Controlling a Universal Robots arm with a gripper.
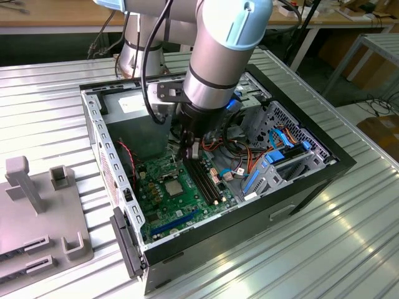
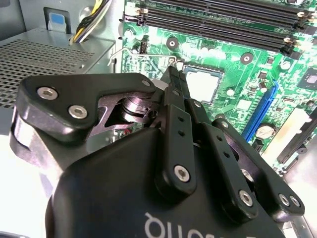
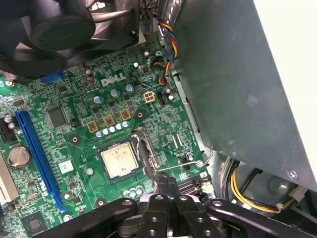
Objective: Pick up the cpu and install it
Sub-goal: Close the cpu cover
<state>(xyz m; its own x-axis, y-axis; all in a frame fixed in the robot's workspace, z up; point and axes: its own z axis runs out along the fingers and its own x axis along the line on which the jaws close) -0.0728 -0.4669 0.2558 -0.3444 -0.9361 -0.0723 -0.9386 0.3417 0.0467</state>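
Observation:
The cpu [image 1: 173, 186], a small silver-grey square chip, lies flat in its socket on the green motherboard [image 1: 163, 208] inside the open computer case. In both wrist views the cpu [image 2: 203, 84] [image 3: 120, 161] sits bare, with the socket's metal frame [image 3: 144, 154] raised along one edge. My gripper [image 1: 191, 156] hangs just above the board beside the socket. Its black fingers are pressed together at the tips [image 2: 172, 71] [image 3: 166, 179], with nothing seen between them. A thin silver socket lever wire [image 3: 184, 166] runs just past the fingertips.
Long black memory slots [image 1: 206, 180] lie beside the socket, and a blue expansion slot [image 3: 37, 153] on its other side. A black fan [image 3: 64, 29], coloured cables [image 1: 249, 162] and a grey metal wall [image 3: 233, 89] crowd the case. A grey fixture [image 1: 37, 212] stands at the exterior view's left.

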